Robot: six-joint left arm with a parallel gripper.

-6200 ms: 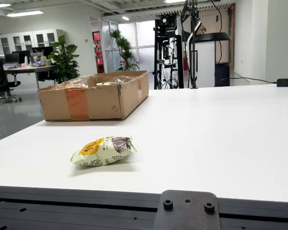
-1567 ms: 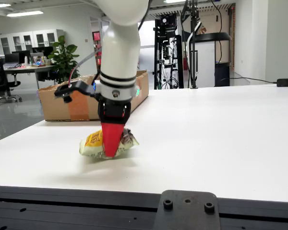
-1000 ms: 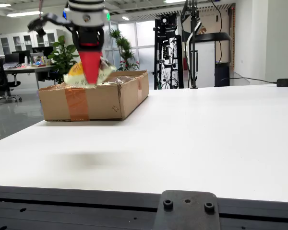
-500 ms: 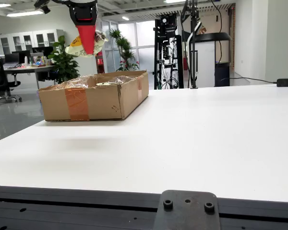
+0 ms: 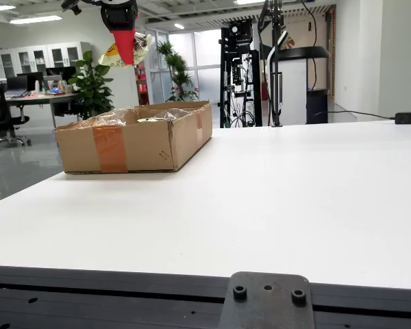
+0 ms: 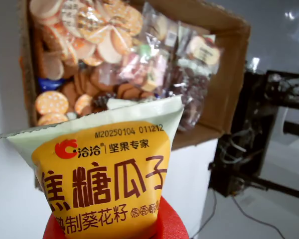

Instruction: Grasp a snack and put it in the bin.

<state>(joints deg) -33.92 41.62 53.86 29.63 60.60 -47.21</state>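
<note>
The red tool (image 5: 125,42) pinches a yellow sunflower seed packet (image 6: 107,174) up in the air. Right below it sits the cardboard box (image 5: 144,140) full of snacks (image 6: 104,55) on the white desk (image 5: 274,199). This looks like the drop step: next, let go.

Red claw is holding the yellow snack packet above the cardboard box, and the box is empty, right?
Not empty. The view that rides on the red claw shows the brown cardboard box already full of wrapped snacks. The yellow snack packet is indeed held above it.
</note>
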